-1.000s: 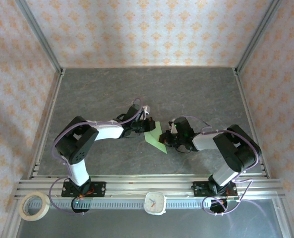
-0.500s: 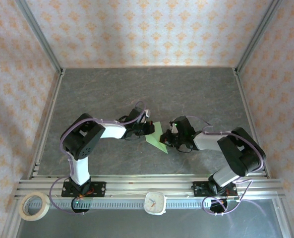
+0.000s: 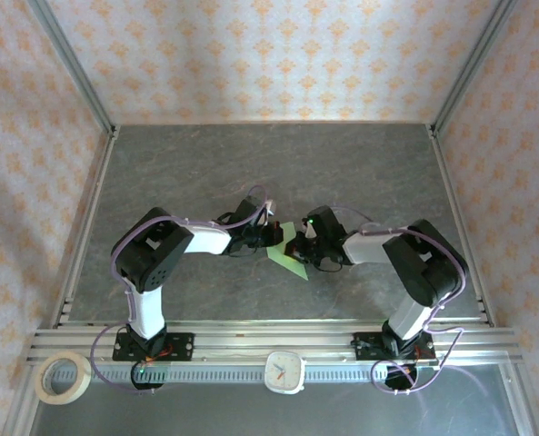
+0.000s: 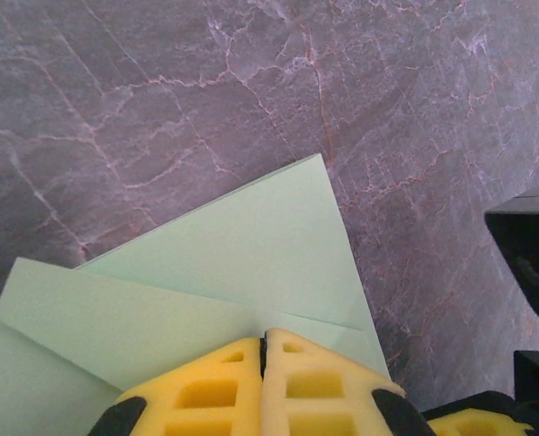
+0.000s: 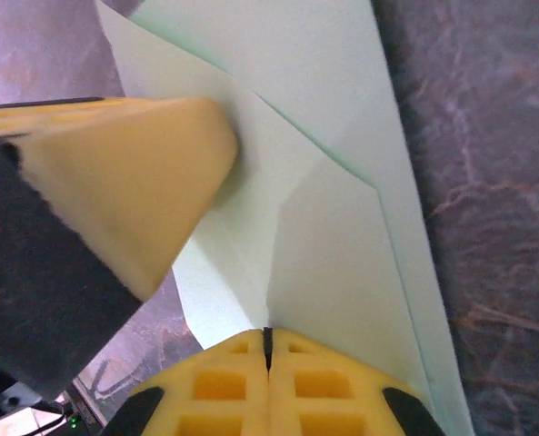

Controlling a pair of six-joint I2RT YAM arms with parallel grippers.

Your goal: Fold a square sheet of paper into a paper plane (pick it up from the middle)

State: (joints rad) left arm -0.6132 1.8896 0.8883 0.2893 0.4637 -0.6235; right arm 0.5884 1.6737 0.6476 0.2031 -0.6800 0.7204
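The pale green sheet of paper (image 3: pixel 289 256) lies folded on the grey table, a pointed wedge with overlapping flaps and creases (image 4: pixel 233 263). My left gripper (image 3: pixel 274 238) comes in from the left, shut, its yellow tips (image 4: pixel 264 338) resting on the paper's near flap. My right gripper (image 3: pixel 304 243) comes in from the right, also shut, its tips (image 5: pixel 267 334) set on a raised crease of the paper (image 5: pixel 342 227). In the right wrist view the left gripper's yellow finger (image 5: pixel 114 173) presses on the paper's left side. The two grippers stand close together over the paper.
The grey marble-patterned tabletop (image 3: pixel 278 168) stretches behind the arms, bounded by metal frame posts and patterned walls. On the near rail (image 3: pixel 251 345) sit a roll of tape (image 3: pixel 63 377) and a small white clock (image 3: pixel 285 371).
The right gripper has slid left, closer to the left gripper over the paper. The left arm's elbow shifted slightly early on, then held still. Both grippers stayed shut.
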